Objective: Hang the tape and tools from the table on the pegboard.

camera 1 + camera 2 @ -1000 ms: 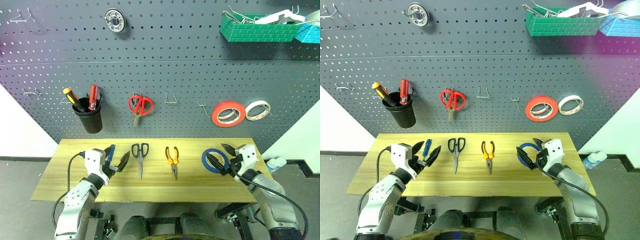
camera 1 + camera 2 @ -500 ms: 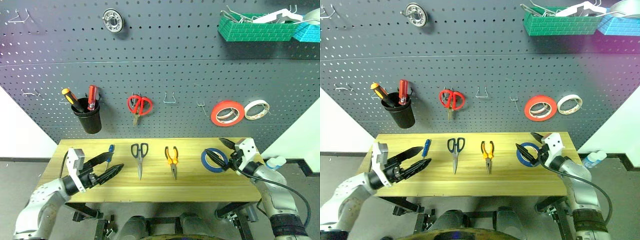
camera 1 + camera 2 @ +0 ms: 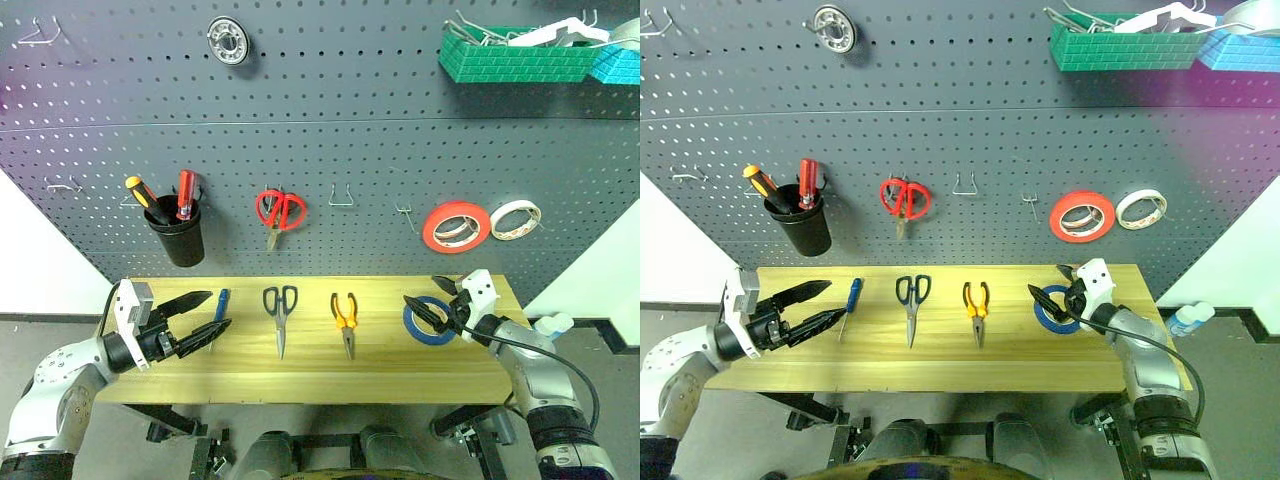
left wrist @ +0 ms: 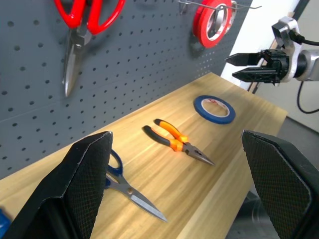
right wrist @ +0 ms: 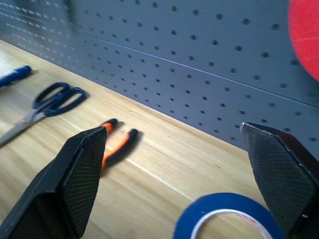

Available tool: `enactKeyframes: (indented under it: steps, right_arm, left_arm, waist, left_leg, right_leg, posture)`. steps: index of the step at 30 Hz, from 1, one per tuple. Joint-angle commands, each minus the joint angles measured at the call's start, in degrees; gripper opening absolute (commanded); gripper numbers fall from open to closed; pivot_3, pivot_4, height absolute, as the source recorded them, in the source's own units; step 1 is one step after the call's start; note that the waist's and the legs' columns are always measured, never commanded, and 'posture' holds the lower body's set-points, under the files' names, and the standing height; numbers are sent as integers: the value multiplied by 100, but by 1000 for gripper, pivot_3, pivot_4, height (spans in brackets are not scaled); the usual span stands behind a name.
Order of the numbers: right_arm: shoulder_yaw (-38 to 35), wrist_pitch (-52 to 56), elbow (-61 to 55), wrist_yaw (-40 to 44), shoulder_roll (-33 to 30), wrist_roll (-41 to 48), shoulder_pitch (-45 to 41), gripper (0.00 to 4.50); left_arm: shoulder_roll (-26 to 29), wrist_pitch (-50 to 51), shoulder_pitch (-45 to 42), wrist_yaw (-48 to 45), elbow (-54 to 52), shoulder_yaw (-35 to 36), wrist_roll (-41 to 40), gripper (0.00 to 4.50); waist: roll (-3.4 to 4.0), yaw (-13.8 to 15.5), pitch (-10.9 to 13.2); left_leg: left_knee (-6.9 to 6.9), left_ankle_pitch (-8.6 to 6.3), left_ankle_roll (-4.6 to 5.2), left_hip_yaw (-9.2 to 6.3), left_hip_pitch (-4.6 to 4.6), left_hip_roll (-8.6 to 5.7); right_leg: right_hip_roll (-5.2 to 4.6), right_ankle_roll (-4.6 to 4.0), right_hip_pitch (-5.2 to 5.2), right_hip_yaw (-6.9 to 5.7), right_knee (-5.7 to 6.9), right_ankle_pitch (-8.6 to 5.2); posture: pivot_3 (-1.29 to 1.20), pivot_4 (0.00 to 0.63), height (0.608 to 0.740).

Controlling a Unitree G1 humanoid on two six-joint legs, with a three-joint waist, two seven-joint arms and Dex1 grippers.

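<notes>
On the light wood table [image 3: 300,372], from left to right, lie the blue-handled screwdriver [image 3: 219,303], black-handled scissors [image 3: 280,303], orange-and-black pliers [image 3: 345,313] and the blue tape [image 3: 432,322]. Behind them rises the dark grey pegboard [image 3: 330,100]. My left gripper [image 3: 221,308] is open at the table's left end. It points right, and its tips overlap the screwdriver in the head views. My right gripper [image 3: 419,289] is open well above the blue tape [image 5: 224,214], with nothing between its fingers.
On the pegboard hang a black cup [image 3: 178,238] with orange and red screwdrivers, red scissors [image 3: 280,212], a red roll [image 3: 456,226] and a cream roll [image 3: 515,220]. Bare hooks [image 3: 342,195] sit mid-board. A green basket [image 3: 515,62] hangs at the top right.
My left arm has swung out to the left and up, so its gripper now points right across the table. The right gripper has edged a little toward the pegboard over the blue tape.
</notes>
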Motion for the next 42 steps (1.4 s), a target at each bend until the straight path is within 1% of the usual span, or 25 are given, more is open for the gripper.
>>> enactKeyframes:
  steps: [1,7,11,14,17,25,32,38,42]
  right_arm:
    - [-41,132,-200,-101,-58,-27,-93,4500]
    - [22,478,-597,-272,-106,-179,171,4500]
    - [152,818,-786,-523,-152,-462,232,4500]
    - [340,1095,-1023,-551,-198,-619,269,4500]
    - [412,1309,-1003,-704,-219,-758,192,4500]
    - [548,1353,-837,-768,-202,-916,17,4500]
    - [684,1480,-760,-817,-192,-1053,31,4500]
    - [676,1636,-1040,-831,-219,-1035,251,4500]
    - [658,1713,-1130,-860,-235,-1044,355,4500]
  left_arm:
    - [37,24,-93,76,-130,158,-6,4320]
    - [-38,14,18,360,-379,96,118,4320]
    - [-33,129,155,420,-635,182,7,4320]
    - [-48,270,263,539,-897,217,-75,4320]
    - [-53,422,310,702,-1076,266,-115,4320]
    - [-50,455,478,957,-1433,312,-79,4320]
    - [-73,511,622,1053,-1646,314,-101,4320]
    - [-95,567,717,1154,-1762,377,-140,4320]
    - [-120,633,841,1244,-1950,380,-165,4320]
  waist:
    - [1,4,0]
    - [0,14,0]
    - [0,7,0]
    - [2,-1,1]
    - [1,8,1]
    - [0,12,1]
    - [1,16,28]
    - [0,17,129]
    - [-8,9,242]
  left_leg:
    - [0,0,0,0,-1,0]
    - [0,0,0,0,-4,0]
    - [0,0,0,0,-3,0]
    - [-1,0,0,0,-3,0]
    - [-1,0,0,0,-3,0]
    - [0,0,0,0,-2,0]
    - [-1,0,0,0,-2,0]
    - [-1,0,0,-2,-4,1]
    - [-1,0,1,-1,-10,0]
  right_leg:
    - [0,5,-1,0,0,3]
    - [-3,6,-2,0,0,3]
    - [-2,5,-2,0,0,3]
    - [-2,-1,-3,1,0,-1]
    - [-1,0,-4,0,0,0]
    - [0,5,-3,0,0,2]
    - [-1,-8,-2,0,0,-6]
    - [0,-9,-4,-1,0,-7]
    - [-4,-8,-8,0,-2,-6]
  posture:
    - [-40,0,730]
    - [-43,0,730]
    - [-43,0,730]
    - [-40,0,730]
    - [-36,0,730]
    - [-18,1,730]
    - [-15,30,730]
    - [-30,71,730]
    - [-31,91,730]
